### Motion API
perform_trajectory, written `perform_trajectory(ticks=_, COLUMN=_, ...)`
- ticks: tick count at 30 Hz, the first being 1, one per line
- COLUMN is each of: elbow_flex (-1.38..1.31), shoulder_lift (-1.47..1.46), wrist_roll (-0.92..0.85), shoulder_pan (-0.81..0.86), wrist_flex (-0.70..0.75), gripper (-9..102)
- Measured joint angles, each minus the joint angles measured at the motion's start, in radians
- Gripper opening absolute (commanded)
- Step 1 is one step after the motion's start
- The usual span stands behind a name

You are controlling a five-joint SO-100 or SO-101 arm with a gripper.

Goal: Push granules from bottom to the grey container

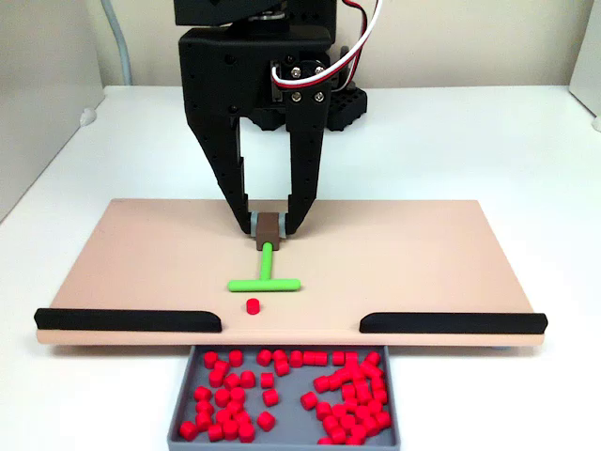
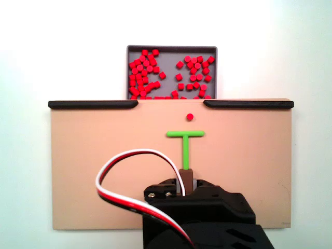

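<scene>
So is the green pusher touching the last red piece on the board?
No, the green T-shaped tool sits apart from the lone red granule, with bare tan board between them.

Both fixed views are brightly and evenly lit from above. The white worktop (image 2: 62, 52) is nearly washed out in one fixed view, and soft, faint shadows are cast under the tan board (image 1: 141, 254) in the other. Focus is mostly sharp, with slight softness on the granules (image 1: 347, 385). No edge distortion is seen.
</scene>
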Motion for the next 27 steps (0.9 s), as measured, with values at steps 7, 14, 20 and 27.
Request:
perform_trajectory(ticks=7, elbow_flex=-0.051, shoulder_lift=-0.043, wrist_roll=0.002, shoulder_pan=0.0, wrist_flex=0.0, gripper=0)
perform_trajectory(ticks=14, elbow_flex=-0.109, shoulder_lift=-0.094, wrist_roll=0.009, shoulder_pan=0.0, wrist_flex=0.0, gripper=0)
perform_trajectory(ticks=20, elbow_flex=-0.164, shoulder_lift=-0.137, wrist_roll=0.009, shoulder_pan=0.0, wrist_flex=0.002, gripper=0)
perform_trajectory(ticks=27, elbow_flex=-0.227, shoulder_lift=-0.186, wrist_roll=0.018, shoulder_pan=-0.02, wrist_flex=0.008, gripper=0)
